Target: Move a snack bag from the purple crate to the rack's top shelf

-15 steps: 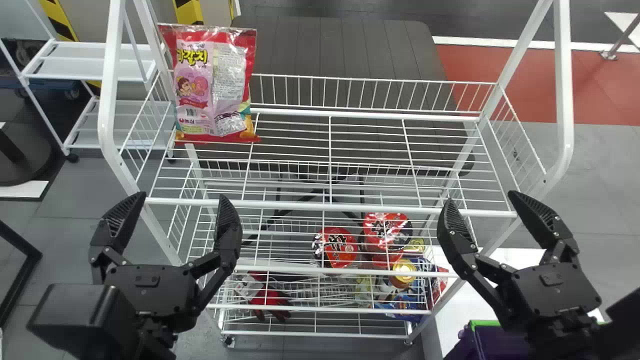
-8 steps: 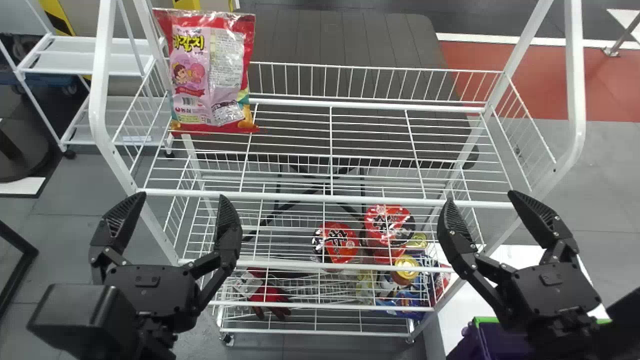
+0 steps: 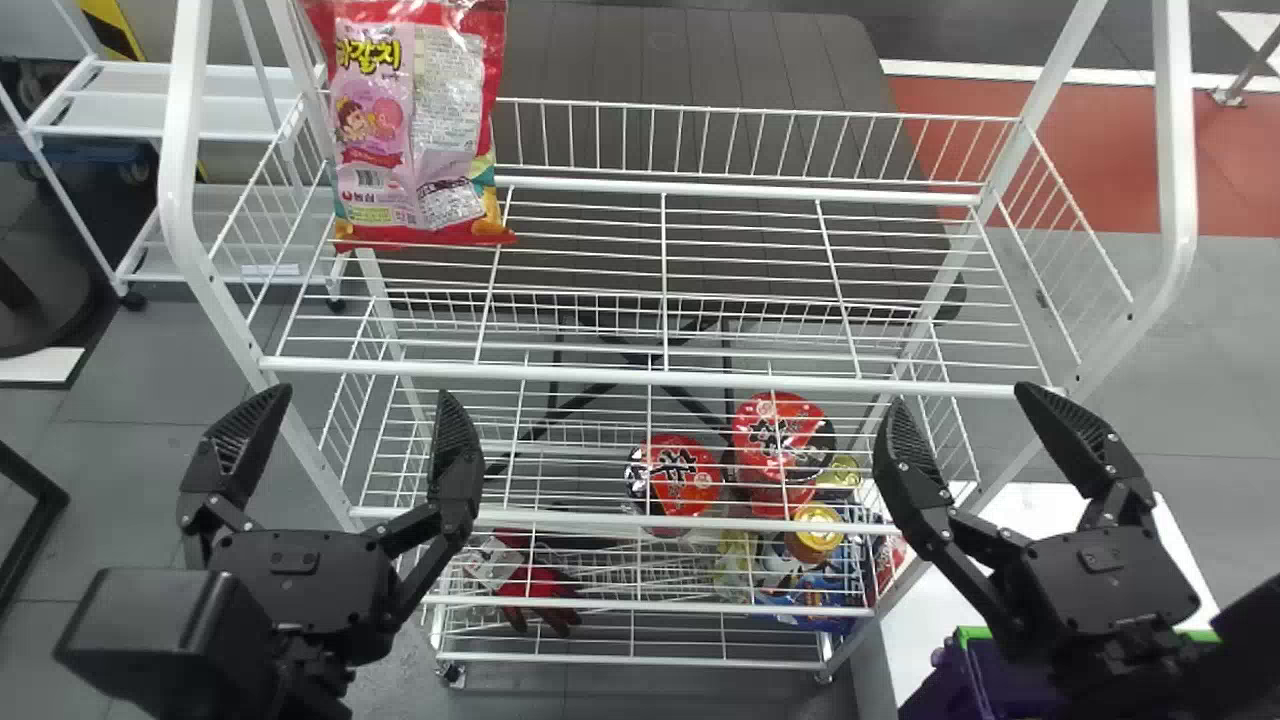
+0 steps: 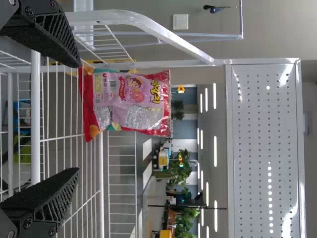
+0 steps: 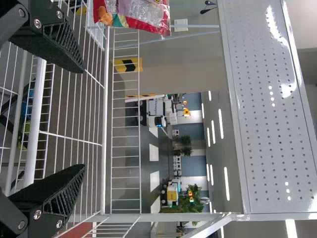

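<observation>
The snack bag (image 3: pixel 415 130) stands upright at the rear left corner of the rack's top shelf (image 3: pixel 760 379). Left claw (image 3: pixel 362 395): spread, near the shelf's front left corner. Right claw (image 3: pixel 960 398): spread, near the front right corner, with the purple crate (image 3: pixel 1010 682) below.

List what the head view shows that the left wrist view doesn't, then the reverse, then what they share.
Head view: the purple crate at lower right, the right gripper with its fingers apart, and red-lidded cups on a lower shelf.

Left wrist view: a white perforated panel, green plants and ceiling lights in the background.

Both: the snack bag upright on the rack's top shelf, and the left gripper, fingers apart.
</observation>
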Available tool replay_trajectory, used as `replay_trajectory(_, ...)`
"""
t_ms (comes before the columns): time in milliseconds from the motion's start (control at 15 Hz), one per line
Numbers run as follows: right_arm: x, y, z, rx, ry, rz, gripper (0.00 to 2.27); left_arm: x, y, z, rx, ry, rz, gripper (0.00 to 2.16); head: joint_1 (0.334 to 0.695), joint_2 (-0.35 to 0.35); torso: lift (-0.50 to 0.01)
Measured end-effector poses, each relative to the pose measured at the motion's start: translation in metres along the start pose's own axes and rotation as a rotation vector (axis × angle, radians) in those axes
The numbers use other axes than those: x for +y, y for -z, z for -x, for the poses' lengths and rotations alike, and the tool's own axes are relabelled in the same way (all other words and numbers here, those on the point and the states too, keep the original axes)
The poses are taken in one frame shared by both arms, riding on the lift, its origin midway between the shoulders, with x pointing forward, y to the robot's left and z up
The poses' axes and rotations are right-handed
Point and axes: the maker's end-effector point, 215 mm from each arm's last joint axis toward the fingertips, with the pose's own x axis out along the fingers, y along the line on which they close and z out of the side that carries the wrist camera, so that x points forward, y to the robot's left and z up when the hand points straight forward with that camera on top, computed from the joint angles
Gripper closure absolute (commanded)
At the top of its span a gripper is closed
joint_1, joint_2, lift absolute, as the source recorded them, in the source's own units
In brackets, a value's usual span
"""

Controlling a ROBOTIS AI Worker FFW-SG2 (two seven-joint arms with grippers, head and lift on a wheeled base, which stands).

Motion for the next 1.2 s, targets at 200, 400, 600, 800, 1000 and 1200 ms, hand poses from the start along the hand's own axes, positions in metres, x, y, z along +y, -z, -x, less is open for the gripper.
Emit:
replay_trajectory(200,0.0,-0.0004,0.0,-0.001,0.0,0.0,0.14,0.0,0.0001,0.0001,0.0,0.0,0.0,0.06,0.695,-0.042,-0.11)
replay_trajectory(400,0.0005,0.0015,0.0002,0.003,-0.003,0.0,0.14,-0.0001,0.0001,0.0002,0.0,0.0,0.0,0.06,0.695,-0.041,-0.122)
replay_trajectory(600,0.0011,0.0028,0.0005,0.006,-0.007,0.001,0.14,-0.0006,0.0003,0.0003,0.001,0.001,0.001,0.06,0.695,-0.042,-0.135)
replay_trajectory(800,0.0019,0.003,0.002,0.007,-0.009,0.0,0.14,-0.0007,0.0003,0.0004,0.001,0.001,0.001,0.06,0.695,-0.041,-0.147)
replay_trajectory(1000,0.0026,0.0012,0.0036,0.006,-0.01,0.002,0.14,-0.0008,0.0008,0.0008,0.002,0.001,0.001,0.06,0.695,-0.041,-0.159)
replay_trajectory(1200,0.0032,-0.0003,0.0044,0.005,-0.01,0.002,0.14,-0.0008,0.0016,0.0015,0.004,0.001,0.001,0.06,0.695,-0.04,-0.171)
